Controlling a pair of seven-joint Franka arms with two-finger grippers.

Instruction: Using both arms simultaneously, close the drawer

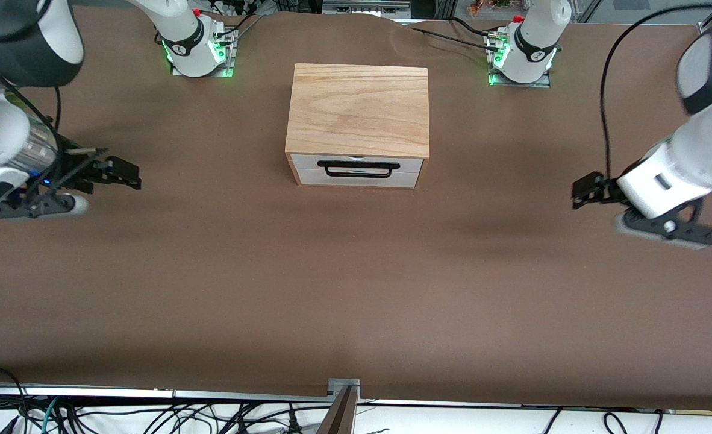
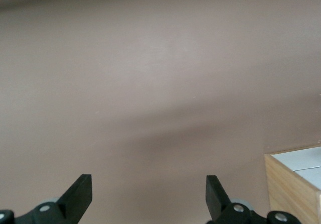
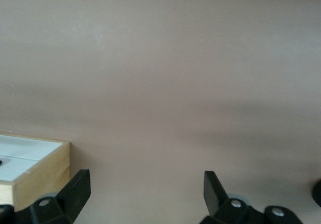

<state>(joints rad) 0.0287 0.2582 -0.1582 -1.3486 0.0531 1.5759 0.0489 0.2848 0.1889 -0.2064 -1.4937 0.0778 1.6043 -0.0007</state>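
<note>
The light oak box (image 1: 357, 108) stands mid-table, toward the robots' bases. The drawer's white front (image 1: 356, 170) with its black bar handle (image 1: 359, 169) faces the front camera and sits about flush with the box. My left gripper (image 1: 586, 191) is open and empty, high over the bare table toward the left arm's end, well apart from the box. My right gripper (image 1: 124, 173) is open and empty toward the right arm's end, also well apart. The left wrist view shows open fingers (image 2: 80, 194) and a box corner (image 2: 288, 184). The right wrist view shows open fingers (image 3: 77, 189) and a box corner (image 3: 42, 171).
The brown table cover (image 1: 356, 289) stretches from the box to the front edge. The green-lit arm bases (image 1: 199, 51) (image 1: 521, 57) stand at the back edge. Cables (image 1: 151, 416) lie below the table's front edge.
</note>
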